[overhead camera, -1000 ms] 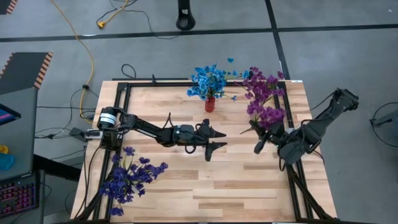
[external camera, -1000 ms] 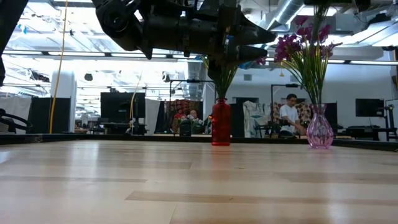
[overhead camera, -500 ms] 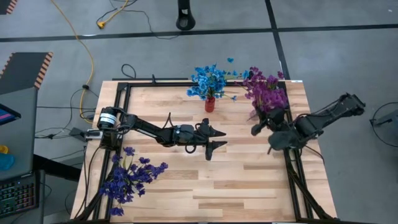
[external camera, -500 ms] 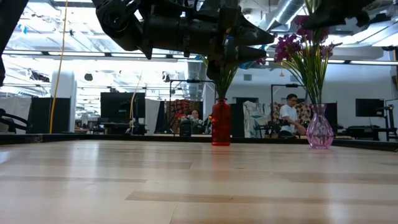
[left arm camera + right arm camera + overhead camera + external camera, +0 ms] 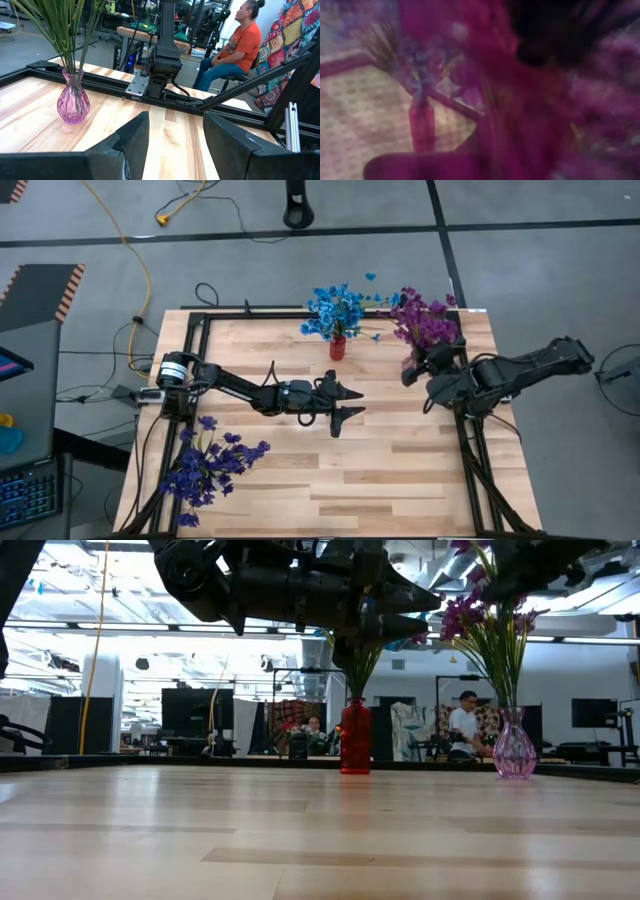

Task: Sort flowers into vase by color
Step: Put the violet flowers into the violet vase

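1 seated person [image 5: 227, 52] shows only past left pincer [image 5: 172, 142].

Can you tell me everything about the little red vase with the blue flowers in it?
The red vase is small, slim and bottle-shaped, shiny like glass or plastic. It stands upright near the table's far edge, about midway along it. Thin green stems fan out of its narrow neck and carry the bunch of bright blue flowers. From above, the blossoms hide only the top of the vase. Nothing else touches it: both grippers are away from it, and the pink vase stands apart from it.
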